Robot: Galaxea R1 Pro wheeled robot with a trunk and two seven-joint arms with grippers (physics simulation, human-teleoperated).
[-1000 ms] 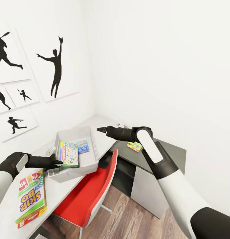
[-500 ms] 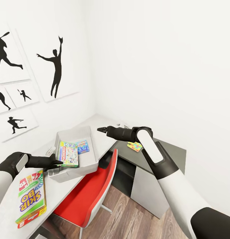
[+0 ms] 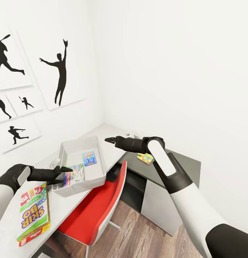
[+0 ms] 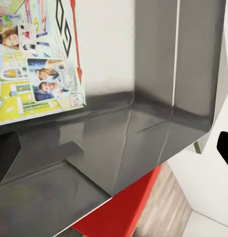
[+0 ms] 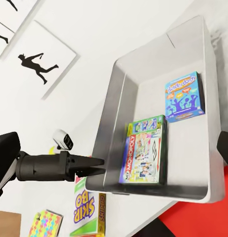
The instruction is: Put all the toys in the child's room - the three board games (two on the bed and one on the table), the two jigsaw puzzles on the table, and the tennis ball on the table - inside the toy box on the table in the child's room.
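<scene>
Head view: the left gripper (image 3: 65, 175) hovers, jaws spread, at the toy box (image 3: 99, 177) rim; the Monopoly box (image 3: 74, 176) lies inside; right gripper (image 3: 109, 140) open and empty; right wrist view: Monopoly box (image 5: 143, 158) flat in the toy box (image 5: 205, 190); Skip-Bo box (image 5: 87, 216) on the table (image 5: 84, 128).

This is a child's bedroom or playroom in a home. Black silhouette sports pictures (image 3: 16, 89) hang on plain white walls over a long desk with a light grey-white top (image 3: 66, 204). A red moulded chair (image 3: 97, 211) stands on wood-plank flooring (image 3: 145, 236). Colourful printed board-game boxes (image 3: 32, 211) and a multicoloured jigsaw square (image 3: 145, 157) lie about.
</scene>
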